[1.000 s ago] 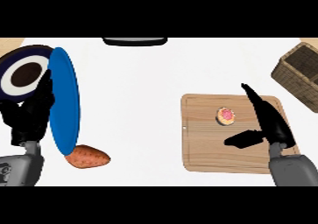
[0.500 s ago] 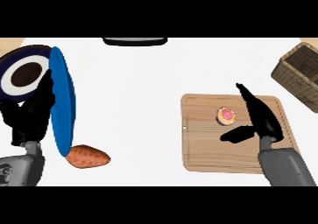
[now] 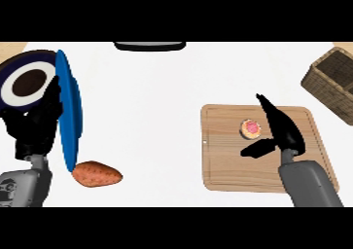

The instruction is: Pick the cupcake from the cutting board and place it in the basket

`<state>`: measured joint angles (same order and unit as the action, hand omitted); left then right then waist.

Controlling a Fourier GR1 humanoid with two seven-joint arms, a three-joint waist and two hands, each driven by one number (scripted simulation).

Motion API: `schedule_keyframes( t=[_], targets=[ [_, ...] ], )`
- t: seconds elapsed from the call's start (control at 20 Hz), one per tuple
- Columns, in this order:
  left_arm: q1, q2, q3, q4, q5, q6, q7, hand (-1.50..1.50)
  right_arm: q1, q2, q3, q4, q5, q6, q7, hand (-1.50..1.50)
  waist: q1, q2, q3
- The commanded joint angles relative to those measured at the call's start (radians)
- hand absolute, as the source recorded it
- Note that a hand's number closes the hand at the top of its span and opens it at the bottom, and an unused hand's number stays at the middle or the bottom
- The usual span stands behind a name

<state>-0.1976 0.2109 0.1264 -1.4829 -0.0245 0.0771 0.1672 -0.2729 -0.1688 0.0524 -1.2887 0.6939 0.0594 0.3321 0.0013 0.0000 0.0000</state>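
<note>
I am seeing the cupcake [image 3: 251, 127] sitting on the cutting board [image 3: 229, 165], toward its upper middle, with the basket [image 3: 335, 82] lying well apart at the right edge of the counter. My right hand [image 3: 281, 130] is hovering over the board just beside the cupcake, fingers stretched straight and the thumb spread out below it, closing on nothing. My left hand [image 3: 35, 127] is holding the blue plate upright at the left, by the dark plate [image 3: 25, 82], with a sweet potato [image 3: 97, 173] lying near it.
</note>
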Motion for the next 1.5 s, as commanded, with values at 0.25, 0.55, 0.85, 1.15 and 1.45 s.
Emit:
schedule_keyframes(
  t=[0.25,0.55,0.85,1.15,1.45],
  targets=[
    [0.026,-0.001,0.024,0.033,-0.006,-0.018,-0.064,0.0,-0.037,0.0,-0.003,0.149,-0.005,0.047,-0.115,1.5,0.003,0.001,0.0],
    [0.0,0.013,0.025,-0.041,0.015,-0.034,0.043,0.0,-0.02,-0.013,0.022,0.116,-0.002,0.114,-0.143,1.5,0.0,0.0,0.0],
    [-0.031,0.004,0.035,0.005,0.0,-0.009,0.023,0.0,-0.006,0.052,0.048,0.161,0.035,0.036,-0.171,1.5,0.0,0.0,0.0],
    [0.008,-0.014,0.007,0.005,-0.017,-0.018,-0.02,0.0,-0.129,0.162,0.013,0.201,0.022,-0.052,0.01,1.5,0.017,0.004,0.0],
    [-0.036,-0.007,0.004,0.017,-0.01,-0.031,0.014,0.0,-0.241,0.167,0.143,0.259,-0.133,-0.412,0.173,1.5,0.032,0.005,0.001]
  ],
)
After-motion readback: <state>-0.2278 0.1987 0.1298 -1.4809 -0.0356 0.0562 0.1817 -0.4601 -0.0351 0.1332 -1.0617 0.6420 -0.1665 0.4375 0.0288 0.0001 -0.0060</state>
